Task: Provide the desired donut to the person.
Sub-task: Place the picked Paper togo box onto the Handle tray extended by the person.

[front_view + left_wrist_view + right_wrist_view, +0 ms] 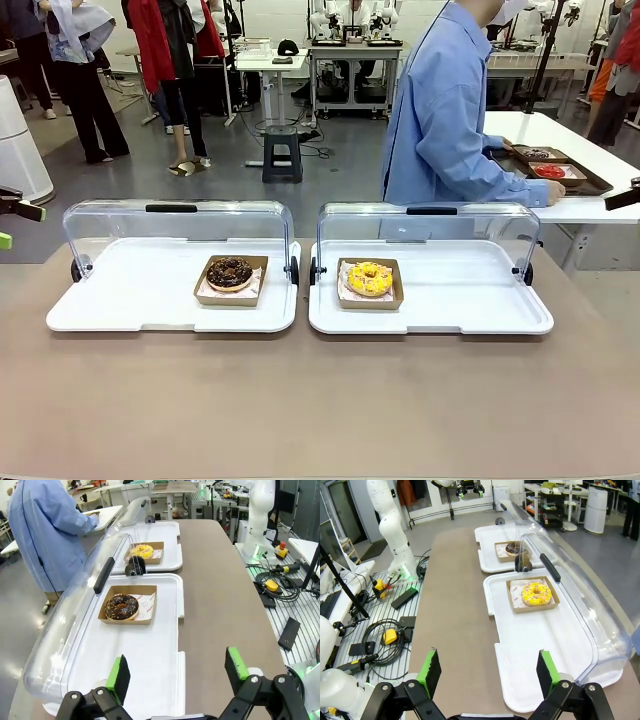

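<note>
Two donuts wait on their trays while both our hands hang spread and empty.

On the brown worktop (320,400) we see two white trays with clear lids tipped back. The left tray (130,310) carries a chocolate donut (229,272) in a brown paper box, and the right tray (450,315) carries a yellow donut (370,278) in a like box. Our left hand (177,672) hovers over the near end of the left tray, fingers wide apart, gripping nothing. Our right hand (487,667) hovers by the near edge of the right tray, also spread and empty. The person (445,120) in a light blue shirt stands beyond the trays, turned to a side table, a hand at a dark tray (590,185) there.
</note>
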Controlling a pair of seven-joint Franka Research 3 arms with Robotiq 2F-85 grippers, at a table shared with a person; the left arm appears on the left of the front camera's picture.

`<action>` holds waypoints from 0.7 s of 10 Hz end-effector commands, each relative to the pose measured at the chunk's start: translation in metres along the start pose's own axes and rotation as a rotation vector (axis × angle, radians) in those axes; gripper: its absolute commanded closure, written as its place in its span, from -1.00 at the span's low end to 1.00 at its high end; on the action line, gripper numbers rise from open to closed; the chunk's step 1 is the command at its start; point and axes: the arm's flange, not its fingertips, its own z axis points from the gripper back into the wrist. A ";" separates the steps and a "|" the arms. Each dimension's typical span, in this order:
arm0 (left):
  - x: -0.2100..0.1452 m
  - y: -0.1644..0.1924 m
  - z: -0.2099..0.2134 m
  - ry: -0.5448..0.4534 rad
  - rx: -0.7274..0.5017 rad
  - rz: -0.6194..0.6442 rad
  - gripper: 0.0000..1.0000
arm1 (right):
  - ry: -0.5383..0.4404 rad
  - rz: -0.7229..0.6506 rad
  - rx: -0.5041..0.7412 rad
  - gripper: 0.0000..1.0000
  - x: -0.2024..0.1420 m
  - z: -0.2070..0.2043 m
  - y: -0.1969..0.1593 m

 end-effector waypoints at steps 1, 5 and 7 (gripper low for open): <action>0.001 0.001 0.002 -0.006 0.003 -0.002 -0.99 | -0.008 0.004 0.004 -1.00 0.001 0.000 0.000; 0.001 0.001 0.002 -0.006 0.003 -0.002 -0.99 | -0.008 0.004 0.004 -1.00 0.001 0.000 0.000; 0.001 0.001 0.002 -0.006 0.003 -0.002 -0.99 | -0.008 0.004 0.004 -1.00 0.001 0.000 0.000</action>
